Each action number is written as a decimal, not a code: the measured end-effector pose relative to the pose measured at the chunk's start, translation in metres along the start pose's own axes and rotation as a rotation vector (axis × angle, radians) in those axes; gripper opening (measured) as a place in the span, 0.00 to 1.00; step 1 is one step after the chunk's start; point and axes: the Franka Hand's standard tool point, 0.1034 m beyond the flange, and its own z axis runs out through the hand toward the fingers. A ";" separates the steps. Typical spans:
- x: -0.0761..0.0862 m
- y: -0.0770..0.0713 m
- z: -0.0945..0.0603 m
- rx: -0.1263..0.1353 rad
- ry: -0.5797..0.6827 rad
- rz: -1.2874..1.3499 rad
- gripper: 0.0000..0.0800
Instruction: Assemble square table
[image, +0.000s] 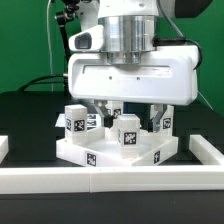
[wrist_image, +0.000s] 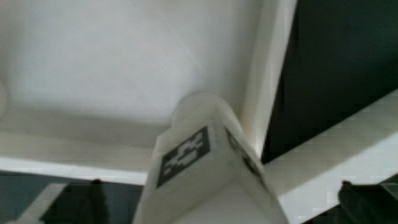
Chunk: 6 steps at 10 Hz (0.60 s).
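Observation:
The white square tabletop (image: 95, 156) lies on the black surface with tagged white legs standing on it: one at the exterior view's left (image: 72, 122), two in the middle (image: 127, 131), front and back, and one at the right (image: 166, 123). My gripper (image: 130, 114) hangs low over the front middle leg, with one finger on each side of it. In the wrist view that leg (wrist_image: 210, 165) rises between my dark fingertips (wrist_image: 75, 204), its tag facing the camera, with a gap showing on both sides. The jaws stand open around it. The tabletop's inner face (wrist_image: 125, 70) fills the background.
A long white rail (image: 110, 183) edges the black work surface in front of the tabletop, with short white pieces at both sides. The arm's large white body (image: 130, 70) hangs above the tabletop. Cables hang behind.

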 end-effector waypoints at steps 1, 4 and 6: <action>0.000 -0.001 0.000 -0.006 0.002 -0.099 0.81; 0.001 0.002 0.000 -0.013 0.001 -0.316 0.81; 0.003 0.002 0.000 -0.017 0.014 -0.380 0.66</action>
